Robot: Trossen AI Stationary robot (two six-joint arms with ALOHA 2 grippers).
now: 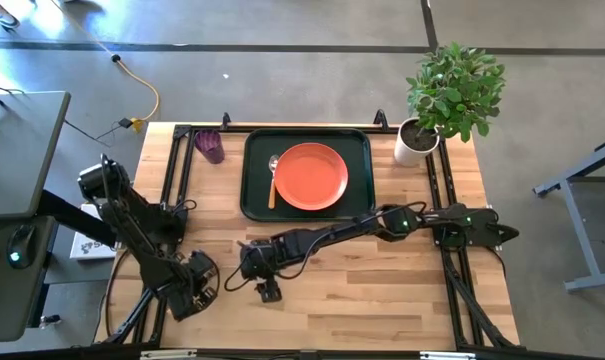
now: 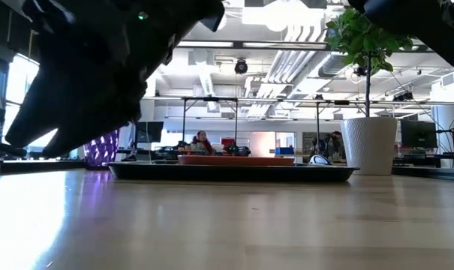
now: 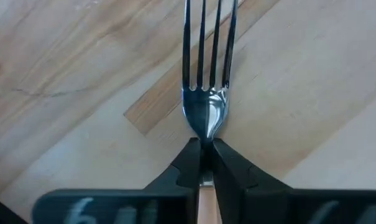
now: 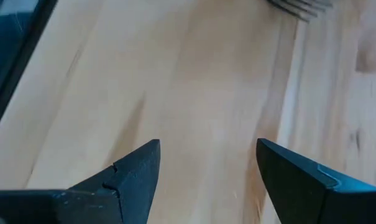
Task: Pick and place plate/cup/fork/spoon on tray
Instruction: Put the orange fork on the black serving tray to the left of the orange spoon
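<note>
The left gripper (image 3: pixel 205 146) is pinched shut on the fork (image 3: pixel 205 106) at its neck. The tines point out over the counter (image 3: pixel 312 93), short of the tray's (image 1: pixel 357 140) near-left corner (plate (image 1: pixel 310 177) and spoon (image 1: pixel 273 180) lie inside it). The right gripper (image 4: pixel 206 155), spread wide and empty, hangs apparently between fork and tray. So narrow a pinch could let the fork swivel or slip, and the carry might clip that arm.

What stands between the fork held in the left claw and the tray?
The right arm stretches along the near rim of the tray, so it partly bars the straight way from the left claw, shut on the fork.
</note>
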